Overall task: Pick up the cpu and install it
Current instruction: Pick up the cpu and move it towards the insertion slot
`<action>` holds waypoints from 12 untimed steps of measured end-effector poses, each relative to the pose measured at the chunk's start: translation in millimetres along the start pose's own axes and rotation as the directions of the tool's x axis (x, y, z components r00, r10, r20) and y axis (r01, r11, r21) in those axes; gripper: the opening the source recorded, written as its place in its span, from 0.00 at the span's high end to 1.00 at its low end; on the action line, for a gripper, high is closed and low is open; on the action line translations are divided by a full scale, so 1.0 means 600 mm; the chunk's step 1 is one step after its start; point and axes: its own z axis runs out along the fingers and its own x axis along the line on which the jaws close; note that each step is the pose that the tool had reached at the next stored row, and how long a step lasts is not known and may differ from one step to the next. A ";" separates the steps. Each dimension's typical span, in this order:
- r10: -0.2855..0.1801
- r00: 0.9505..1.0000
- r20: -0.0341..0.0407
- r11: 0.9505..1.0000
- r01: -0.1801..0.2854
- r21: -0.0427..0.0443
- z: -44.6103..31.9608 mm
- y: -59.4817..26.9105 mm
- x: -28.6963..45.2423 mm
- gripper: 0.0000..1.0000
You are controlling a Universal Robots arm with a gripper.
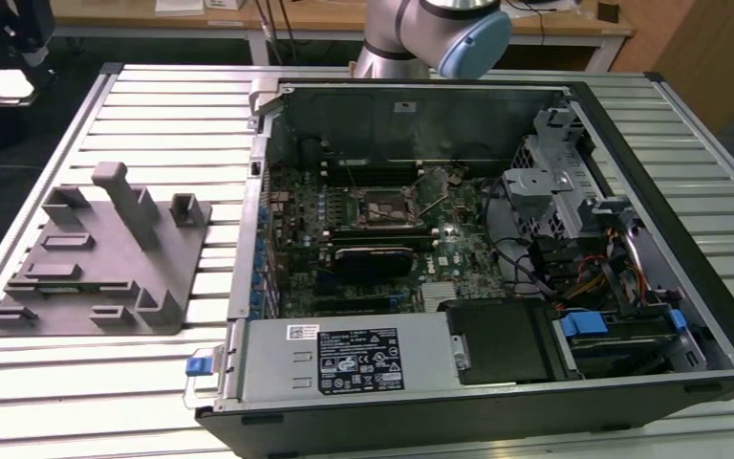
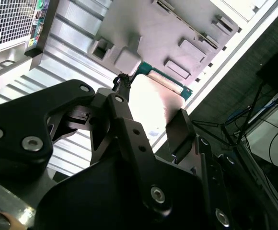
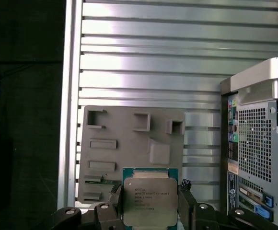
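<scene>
In the first wrist view the cpu [image 3: 150, 203], a flat square chip with a silver top and a green rim, sits between the two black fingers [image 3: 116, 195] of my gripper [image 3: 150, 194], which is shut on its sides. It hangs well above the grey fixture block [image 3: 129, 139]. In the second wrist view the cpu [image 2: 154, 103] appears edge-on between the same fingers [image 2: 122, 91] of the gripper [image 2: 151, 106]. The exterior view has the black-framed motherboard socket [image 1: 386, 206] inside the open computer case [image 1: 673, 191], with the fixture block [image 1: 99, 258] at the exterior view's left.
The arm's blue-capped joint [image 1: 469, 38] rises behind the case. A ribbed metal table [image 1: 138, 96] carries everything. Cables and drive bays [image 1: 596, 249] crowd the case at the exterior view's right. The case's rear panel [image 3: 256, 143] stands beside the fixture block.
</scene>
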 end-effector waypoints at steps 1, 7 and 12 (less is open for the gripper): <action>0.000 1.000 0.000 1.000 0.000 0.000 0.000 0.000 -0.003 0.45; 0.000 1.000 0.000 1.000 0.000 0.000 0.001 0.001 -0.020 0.45; 0.000 1.000 0.000 1.000 0.000 0.000 0.001 0.003 -0.034 0.45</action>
